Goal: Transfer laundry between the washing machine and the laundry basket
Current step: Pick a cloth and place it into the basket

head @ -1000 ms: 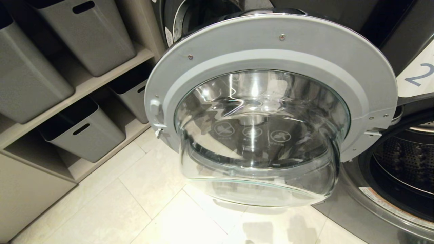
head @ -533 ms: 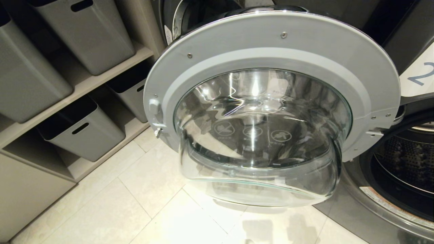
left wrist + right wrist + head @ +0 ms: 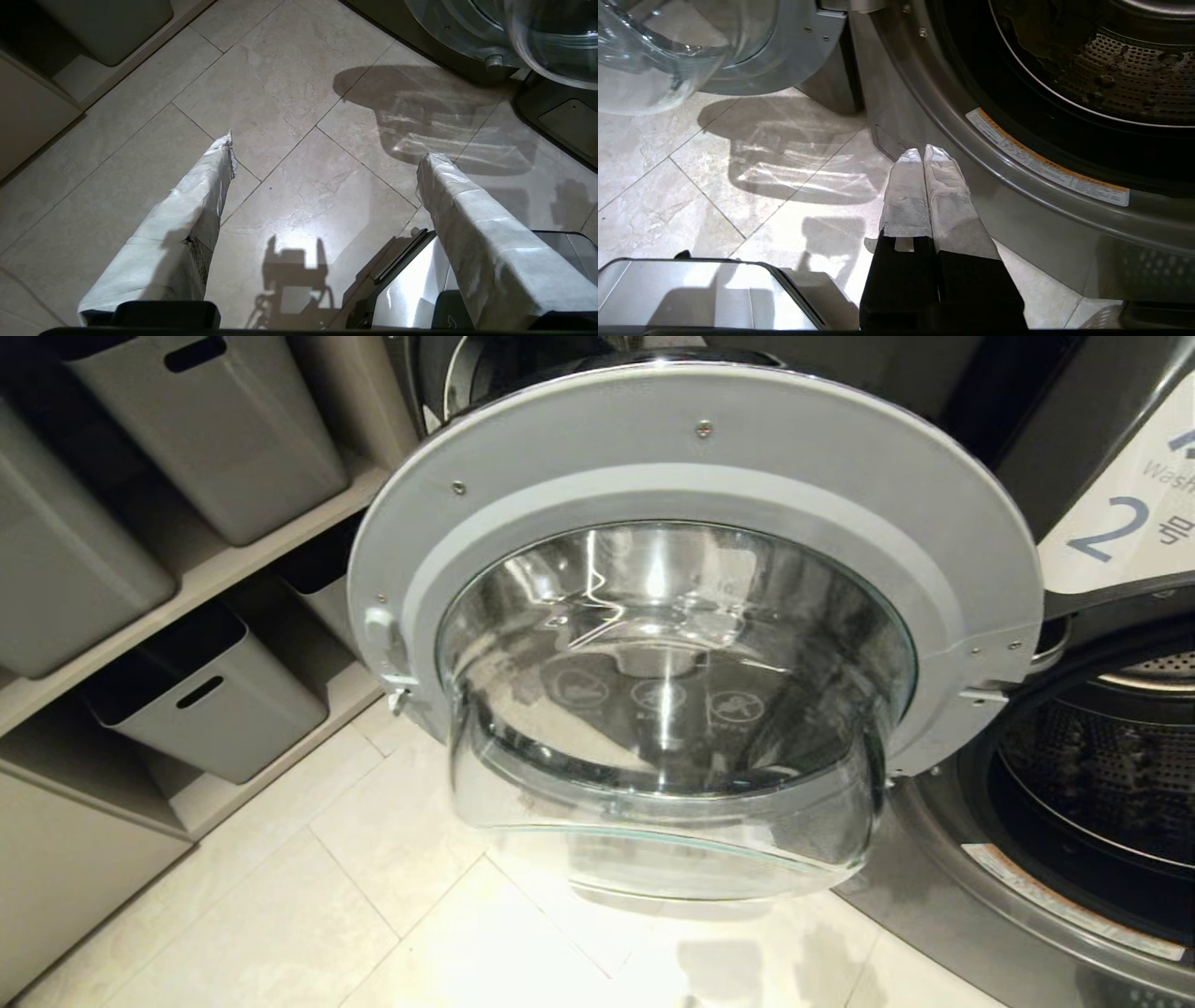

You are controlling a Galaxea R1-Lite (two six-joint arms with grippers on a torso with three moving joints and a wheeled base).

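Everything in the head view sits further left than a second ago: the door, the bins and the drum opening have slid together, so the camera has turned, not the things. More of the white label with the blue "2" (image 3: 1125,527) now shows at the upper right.

The washing machine (image 3: 943,896) stands open, its round door (image 3: 691,616) swung out toward the camera. The door is a broad matte grey plastic ring studded with small screws, holding a deep, bulging bowl of clear glass that throws bright reflections. At the right, the drum (image 3: 1092,775) shows perforated, dimpled stainless steel behind a dark rubber-rimmed opening; a dark crumpled mass lies at the top of the drum in the right wrist view, too dim to identify. A long orange-edged sticker (image 3: 1045,168) curves along the smooth grey front below the opening.

On the left, pale shelving (image 3: 187,588) holds grey plastic bins (image 3: 201,700) with slot handles and rounded corners. The floor (image 3: 308,915) is glossy cream stone tile with fine veining.

The left claw (image 3: 324,149) hangs over the tiles, its two long fingers (image 3: 196,205), wrapped in wrinkled white tape, set wide apart and holding nothing. The right claw (image 3: 923,151) hangs just before the machine's lower front, its taped fingers pressed together, empty. No laundry basket can be picked out.
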